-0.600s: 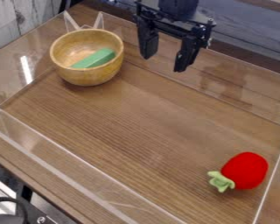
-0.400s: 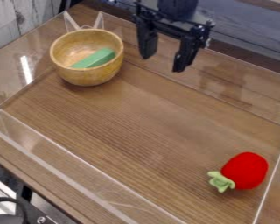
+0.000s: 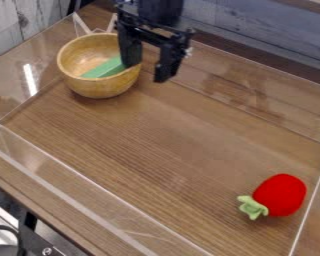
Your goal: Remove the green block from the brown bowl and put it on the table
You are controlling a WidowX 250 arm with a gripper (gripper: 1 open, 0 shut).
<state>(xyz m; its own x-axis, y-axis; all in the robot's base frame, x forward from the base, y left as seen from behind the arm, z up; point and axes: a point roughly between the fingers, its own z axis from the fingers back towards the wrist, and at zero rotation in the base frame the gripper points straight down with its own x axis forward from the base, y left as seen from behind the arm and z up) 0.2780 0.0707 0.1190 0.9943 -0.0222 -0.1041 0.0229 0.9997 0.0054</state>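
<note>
**Lining up over the block**

The block [image 3: 107, 67] lies tilted inside the bowl [image 3: 99, 66], leaning on the far wall. The gripper [image 3: 147, 62] hangs at the bowl's right rim, fingers [image 3: 166, 66] spread wide and empty, pointing down. A good grasp likely means centring over the bar, straddling its narrow width, clearing the rim, then lifting straight before setting it on bare counter [image 3: 176, 140], away from the strawberry [image 3: 275, 196]

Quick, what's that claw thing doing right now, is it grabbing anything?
Gripper: jaws open, holding nothing, beside the brown bowl; the green block lies inside the bowl.
</note>
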